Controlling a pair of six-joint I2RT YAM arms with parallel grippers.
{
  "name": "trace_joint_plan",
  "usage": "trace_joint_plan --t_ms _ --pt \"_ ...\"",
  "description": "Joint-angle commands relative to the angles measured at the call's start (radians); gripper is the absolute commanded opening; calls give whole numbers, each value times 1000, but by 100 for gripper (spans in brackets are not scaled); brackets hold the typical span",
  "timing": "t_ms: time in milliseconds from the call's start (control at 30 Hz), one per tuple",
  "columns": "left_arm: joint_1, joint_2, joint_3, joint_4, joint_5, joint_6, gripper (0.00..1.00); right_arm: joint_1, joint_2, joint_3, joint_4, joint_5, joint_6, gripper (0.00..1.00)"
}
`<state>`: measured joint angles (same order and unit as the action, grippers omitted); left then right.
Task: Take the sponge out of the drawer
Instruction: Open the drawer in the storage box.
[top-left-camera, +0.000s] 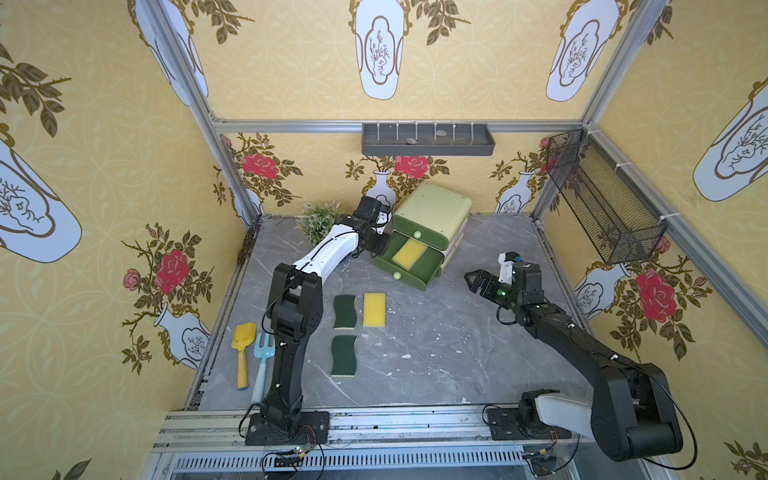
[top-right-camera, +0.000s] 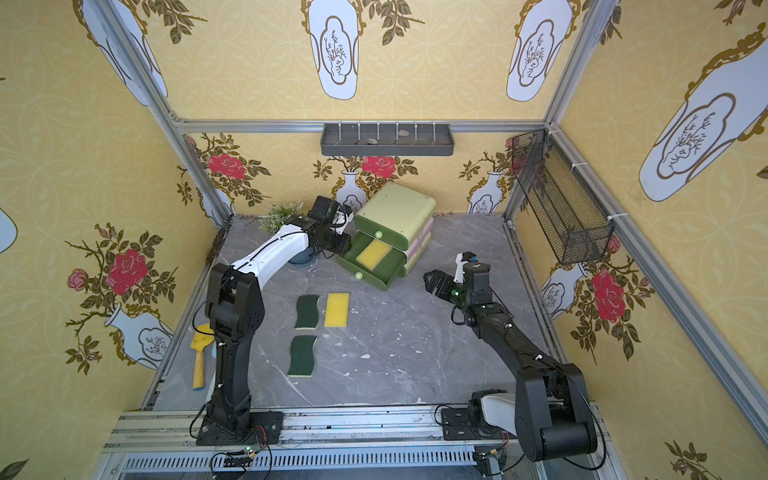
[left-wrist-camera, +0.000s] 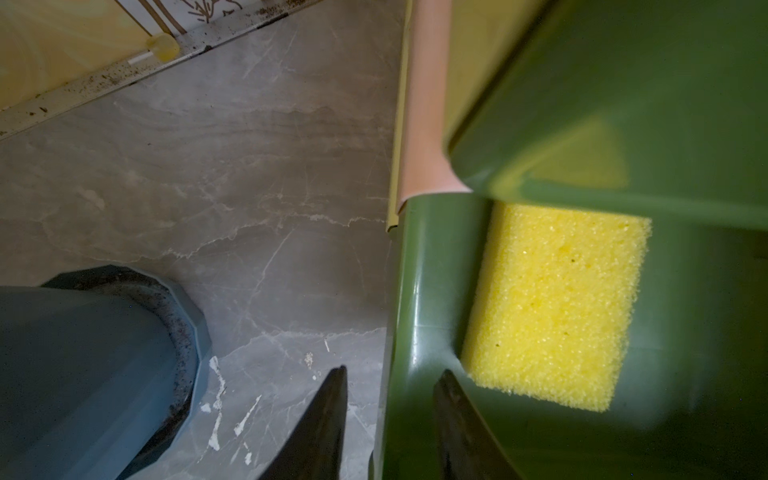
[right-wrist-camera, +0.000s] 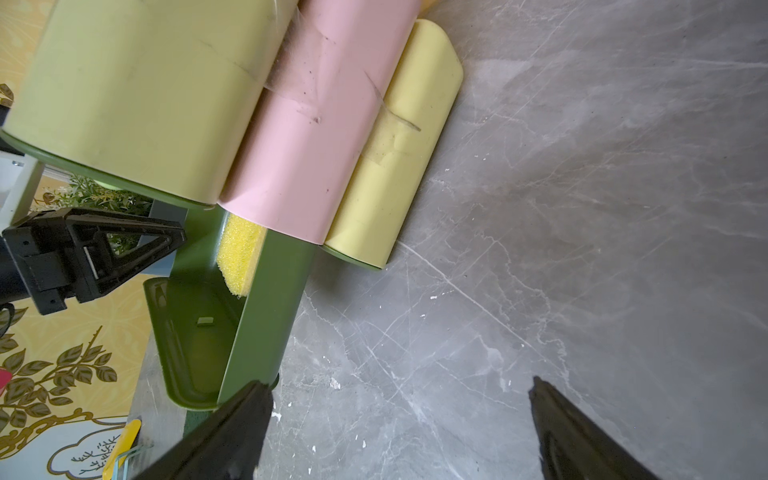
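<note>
One sponge (top-left-camera: 409, 252) sits centred in your drawer (top-left-camera: 411, 281), long axis near-left to far-right; left fingers (top-left-camera: 380, 246), apart, straddle the left wall; right fingers (top-left-camera: 476, 280) gape.

sponge (top-left-camera: 409, 252) in pulled-out drawer (top-left-camera: 430, 264) of cabinet (top-left-camera: 434, 208), rear centre of table (top-left-camera: 436, 353). plant (top-left-camera: 320, 218) left of cabinet. three loose sponges (top-left-camera: 374, 309) in front of drawer. shovel (top-left-camera: 242, 345) and fork (top-left-camera: 262, 353) side by side, front-left.
</note>
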<state>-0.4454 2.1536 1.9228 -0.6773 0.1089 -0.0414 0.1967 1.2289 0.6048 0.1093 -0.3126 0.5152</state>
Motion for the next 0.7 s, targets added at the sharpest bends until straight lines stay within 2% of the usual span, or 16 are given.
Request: trace_joint_plan --t_ms 0,267,433,667 --pt "1 14 8 -5 15 0 35 1 3 3 39 -13 -5 99" --pt "1 12 1 -8 -3 3 24 0 7 7 38 -14 -6 99" --pt "1 5 -5 -9 -27 9 12 0 9 7 37 -16 -8 99" --pt "1 -17 -26 -8 -46 15 3 0 12 7 38 -18 -8 99"
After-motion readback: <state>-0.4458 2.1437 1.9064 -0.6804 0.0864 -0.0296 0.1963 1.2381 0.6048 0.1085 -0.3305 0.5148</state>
